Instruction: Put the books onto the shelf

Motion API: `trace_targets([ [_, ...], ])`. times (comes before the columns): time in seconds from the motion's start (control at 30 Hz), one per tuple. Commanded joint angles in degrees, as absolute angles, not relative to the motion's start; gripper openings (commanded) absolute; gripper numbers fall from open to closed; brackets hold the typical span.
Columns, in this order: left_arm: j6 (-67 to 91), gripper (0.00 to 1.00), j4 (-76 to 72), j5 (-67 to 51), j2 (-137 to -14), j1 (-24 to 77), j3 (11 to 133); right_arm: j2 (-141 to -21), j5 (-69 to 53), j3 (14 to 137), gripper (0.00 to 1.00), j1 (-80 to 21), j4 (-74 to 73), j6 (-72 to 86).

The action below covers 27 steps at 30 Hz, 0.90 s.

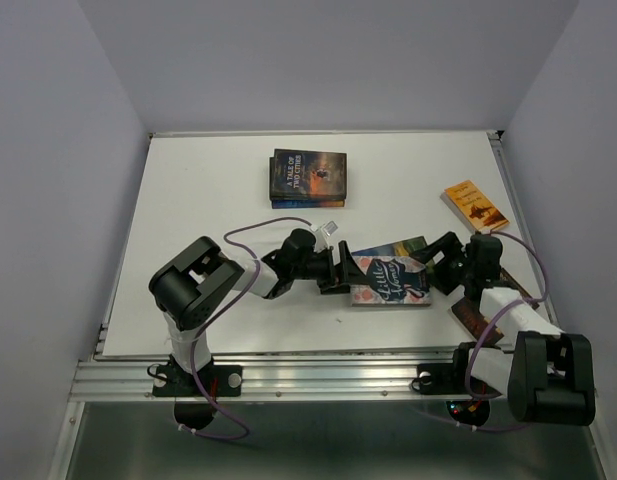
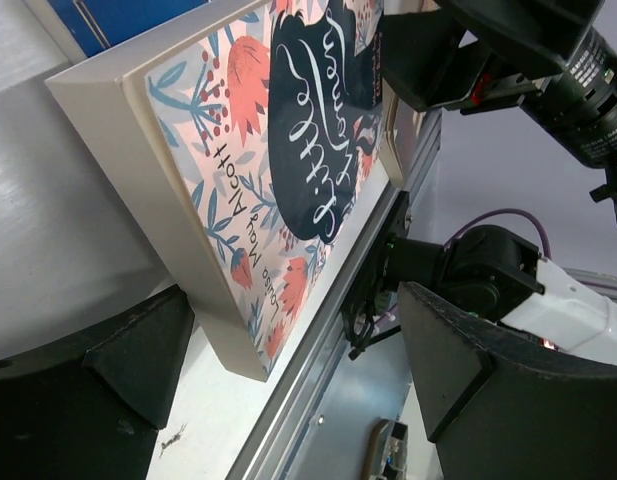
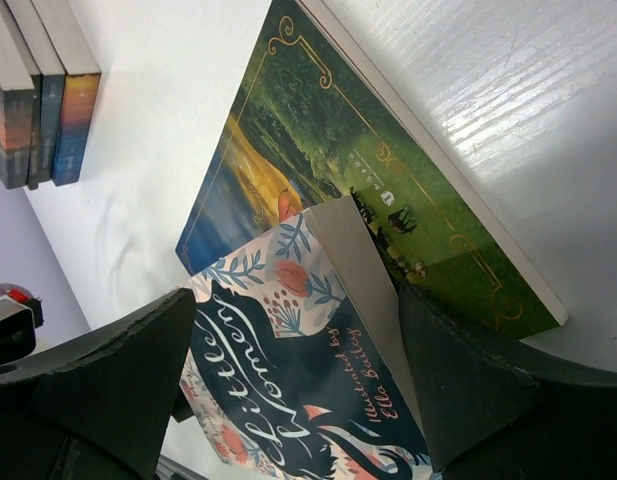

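The pink-teal floral book point(image 1: 390, 280) lies at the table's middle front, partly on the green book point(image 1: 396, 247). My left gripper point(image 1: 340, 270) is open at its left end; in the left wrist view the book's corner point(image 2: 250, 330) sits between the fingers point(image 2: 138, 365) with gaps on both sides. My right gripper point(image 1: 435, 265) is open at the book's right end and straddles the cover point(image 3: 298, 370), its fingers point(image 3: 468, 380) close beside the edges. A stack of dark blue books point(image 1: 306, 176) lies at the back. The shelf is out of view.
An orange-brown book point(image 1: 475, 205) lies at the right edge, and a dark brown one point(image 1: 473, 318) sits partly under my right arm. The table's metal front rail point(image 1: 318, 375) runs in front of the pink-teal book. Grey walls close in both sides.
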State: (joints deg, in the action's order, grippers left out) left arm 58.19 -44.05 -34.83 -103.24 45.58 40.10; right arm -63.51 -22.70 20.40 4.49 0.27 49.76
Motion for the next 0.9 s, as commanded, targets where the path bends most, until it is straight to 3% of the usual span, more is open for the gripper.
trace_targets([
  [0.0, 58.98, 0.92, -58.28, -33.66, -101.68, 46.58, 43.33, -64.16, -35.95, 16.61, 0.86, 1.76, -12.92, 53.35],
  [0.23, 58.36, 0.88, -58.00, -34.62, -104.67, 46.58, 45.44, -65.65, -39.11, 15.39, 0.74, 0.18, -11.26, 53.00],
  [0.33, 58.54, 0.74, -59.41, -35.85, -105.64, 46.76, 46.23, -66.88, -39.46, 15.29, 0.74, -0.35, -10.11, 53.17],
  [0.43, 58.45, 0.50, -59.33, -35.60, -105.29, 46.76, 46.15, -67.32, -38.59, 15.55, 0.74, -0.35, -9.93, 53.09],
  [0.67, 54.24, 0.31, -51.78, -31.56, -100.03, 46.41, 45.53, -68.03, -35.87, 17.58, 0.75, -0.35, -11.25, 52.56],
  [0.73, 53.09, 0.20, -48.53, -31.20, -98.88, 46.23, 46.05, -67.77, -34.29, 18.80, 0.79, -0.35, -13.70, 50.81],
  [0.77, 52.65, 0.00, -47.30, -31.29, -98.44, 45.88, 46.75, -67.50, -32.80, 20.29, 0.82, -0.35, -14.41, 50.10],
  [0.8, 51.60, 0.00, -45.02, -31.29, -97.83, 45.62, 47.02, -66.98, -31.91, 21.35, 0.91, -0.35, -16.50, 48.97],
  [0.87, 49.84, 0.00, -42.12, -30.59, -96.95, 44.66, 48.16, -66.19, -29.72, 25.30, 0.99, -0.35, -18.27, 45.10],
])
